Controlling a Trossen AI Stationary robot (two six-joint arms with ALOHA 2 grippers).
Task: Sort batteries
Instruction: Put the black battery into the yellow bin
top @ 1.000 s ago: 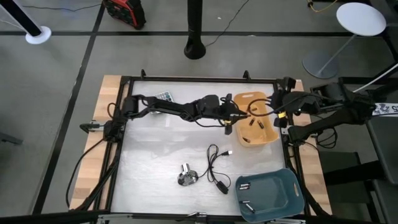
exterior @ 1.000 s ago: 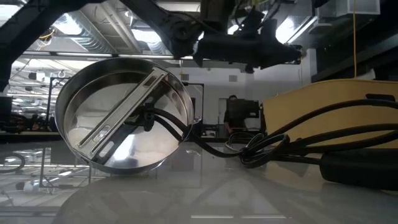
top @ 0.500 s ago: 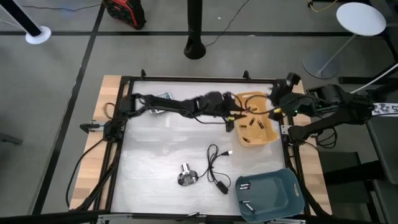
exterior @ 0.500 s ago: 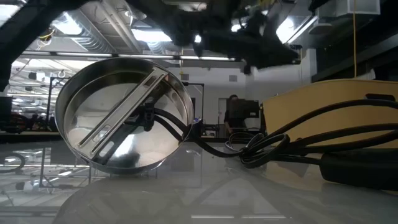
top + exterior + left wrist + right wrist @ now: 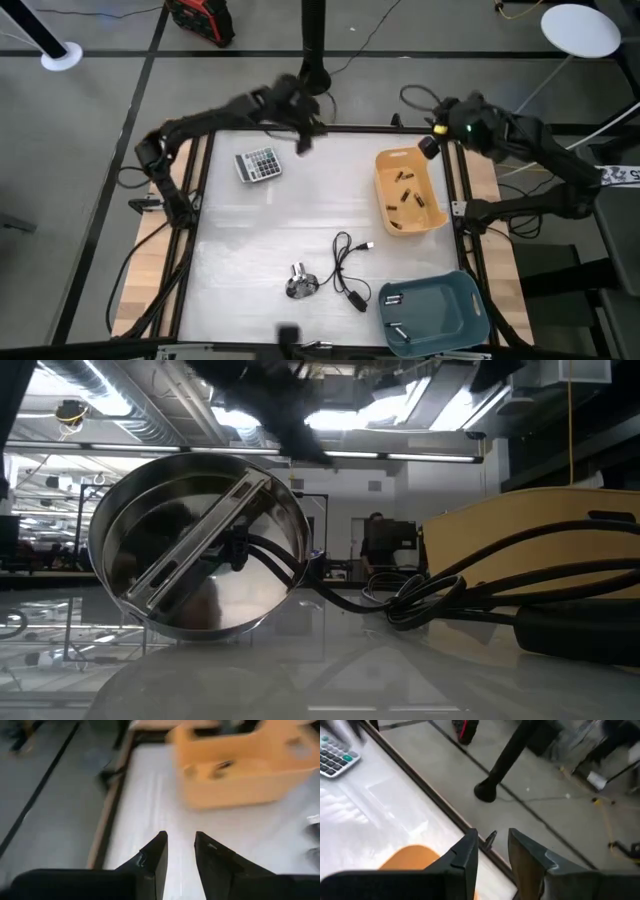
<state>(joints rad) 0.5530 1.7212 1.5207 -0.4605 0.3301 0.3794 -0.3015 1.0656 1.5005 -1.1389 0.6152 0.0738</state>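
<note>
Several batteries (image 5: 405,197) are kept in the orange bin (image 5: 385,160), just below the right gripper (image 5: 428,147); others lie in the blue tray (image 5: 470,300). Both grippers are held slightly parted and empty, the left gripper (image 5: 303,140) raised beside the calculator (image 5: 258,163).

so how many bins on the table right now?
2. An orange bin sits by the table's right edge, holding several batteries. A blue bin sits at the near right corner, holding two batteries.
</note>
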